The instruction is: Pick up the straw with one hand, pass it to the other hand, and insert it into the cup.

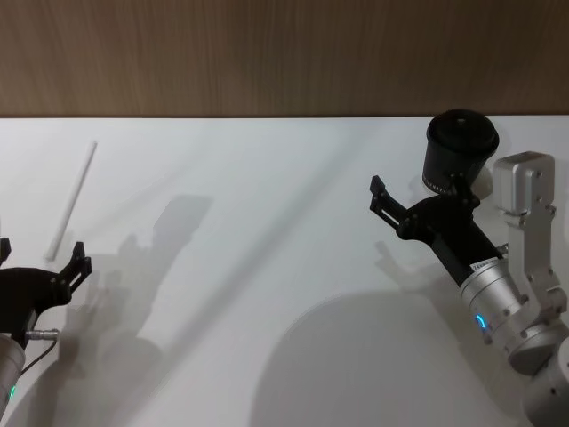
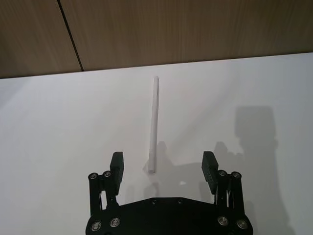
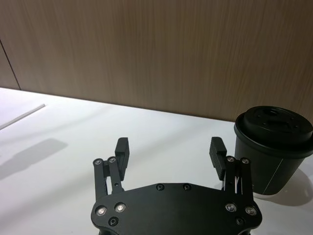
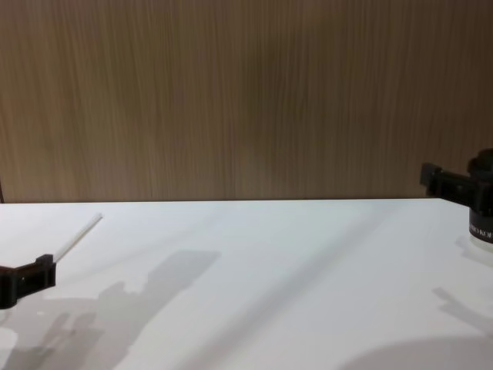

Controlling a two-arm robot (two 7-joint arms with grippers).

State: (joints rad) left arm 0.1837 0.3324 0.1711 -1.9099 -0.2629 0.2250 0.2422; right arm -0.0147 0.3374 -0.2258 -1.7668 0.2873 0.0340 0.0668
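Straw point(image 1: 73, 197) lies flat on the white desk point(image 1: 267, 267), far to the left, its far end pointing toward the rear edge under the wooden wall point(image 1: 267, 53). Its near end sits just ahead of the left gripper point(image 2: 163, 164), which hangs low with its fingers spread wide and holds nothing. A broad bare stretch of desk separates the straw from the cup point(image 1: 458, 151), which stands upright near the rear right edge. The right gripper point(image 3: 169, 149) hovers just beside the cup, wide open and holding nothing. Small white lettering rings the cup's base, too small to read.
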